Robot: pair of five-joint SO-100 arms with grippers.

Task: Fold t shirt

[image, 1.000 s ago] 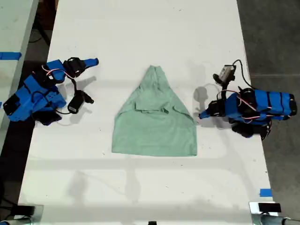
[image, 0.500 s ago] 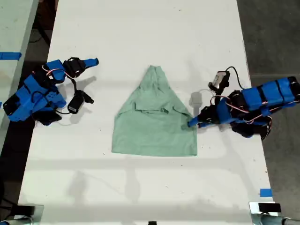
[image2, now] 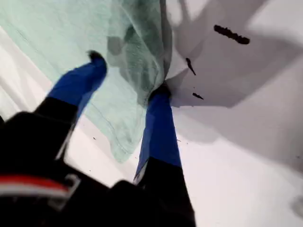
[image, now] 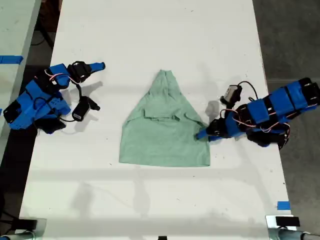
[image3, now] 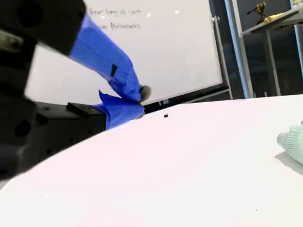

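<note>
T shirt (image: 165,132) flat on white table (image: 150,40).

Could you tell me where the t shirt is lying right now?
The t shirt lies flat mid-table in the exterior view, with my first hand at its right edge there.

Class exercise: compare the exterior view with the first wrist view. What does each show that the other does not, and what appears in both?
Only the exterior view shows the whole t shirt, my second gripper parked at that view's left, and the blue tape. Only the first wrist view shows my first gripper open, one finger at the cloth's edge. Both show shirt, table and first gripper.
</note>
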